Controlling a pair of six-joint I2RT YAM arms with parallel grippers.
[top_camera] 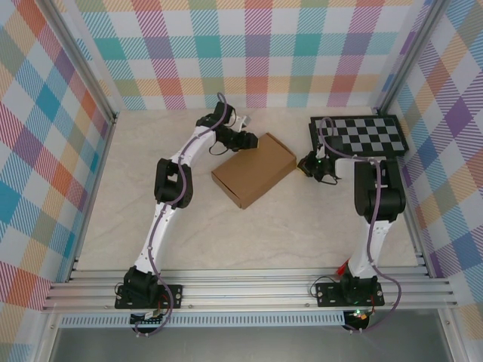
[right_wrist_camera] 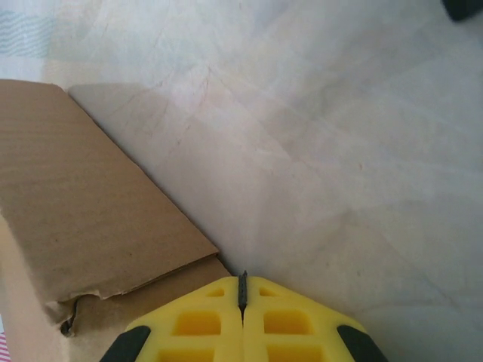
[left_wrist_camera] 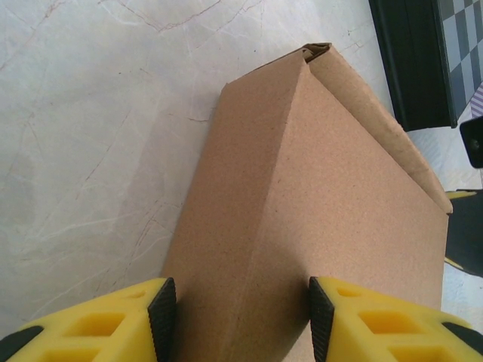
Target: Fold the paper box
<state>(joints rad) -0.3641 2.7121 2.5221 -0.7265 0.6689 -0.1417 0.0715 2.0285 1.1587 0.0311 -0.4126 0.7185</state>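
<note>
The paper box (top_camera: 253, 170) sits closed near the middle of the table (top_camera: 136, 151), turned so that its corners point roughly to 12, 3, 6 and 9 o'clock in the top view. With the lid down, whatever is inside is hidden. In the left wrist view the box (left_wrist_camera: 317, 211) runs off the bottom edge. A small tucked fold gapes at its far corner, toward 12 o'clock. The left gripper (top_camera: 241, 141) is at the box's 11 o'clock side. Its yellow fingers (left_wrist_camera: 113, 324) stand apart with the end of the box between them, and whether the pads touch the cardboard is hard to make out. The right gripper (top_camera: 315, 167) is just off the 3 o'clock corner, fingers pressed together on nothing (right_wrist_camera: 243, 290). In its wrist view the box (right_wrist_camera: 83, 204) is cut off at 9 o'clock, with a creased flap edge by the fingertips. The checkerboard panel (top_camera: 361, 136) lies at 2 o'clock, partly covered by the right arm.
</note>
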